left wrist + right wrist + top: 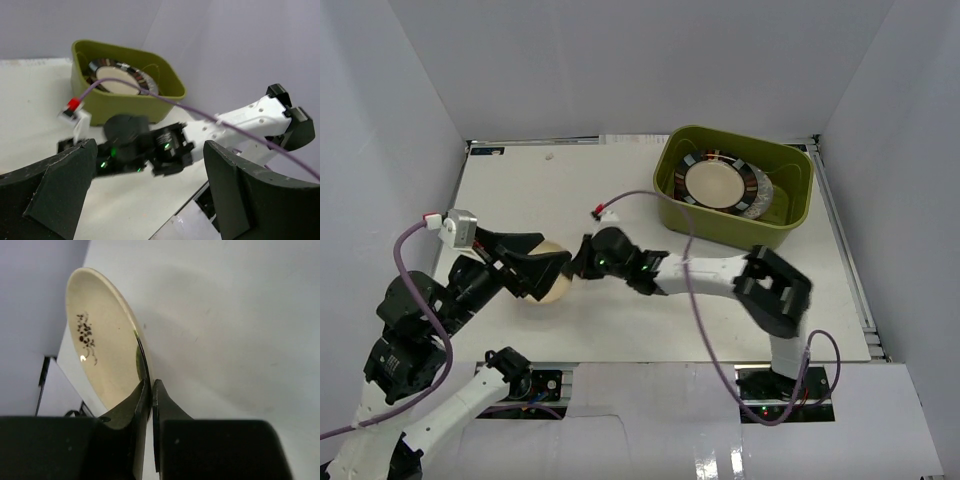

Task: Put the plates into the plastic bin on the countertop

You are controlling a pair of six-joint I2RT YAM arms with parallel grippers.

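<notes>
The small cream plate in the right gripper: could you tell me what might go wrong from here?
The right gripper pinches the small cream plate only by its thin rim; it may slip or swing when lifted. The open left gripper sits close; the plate could bump it. The purple cable crosses in front of the plastic bin and might snag.

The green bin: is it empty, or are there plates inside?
Not empty. The green bin holds a stack of plates, a black-rimmed beige plate on top.
</notes>
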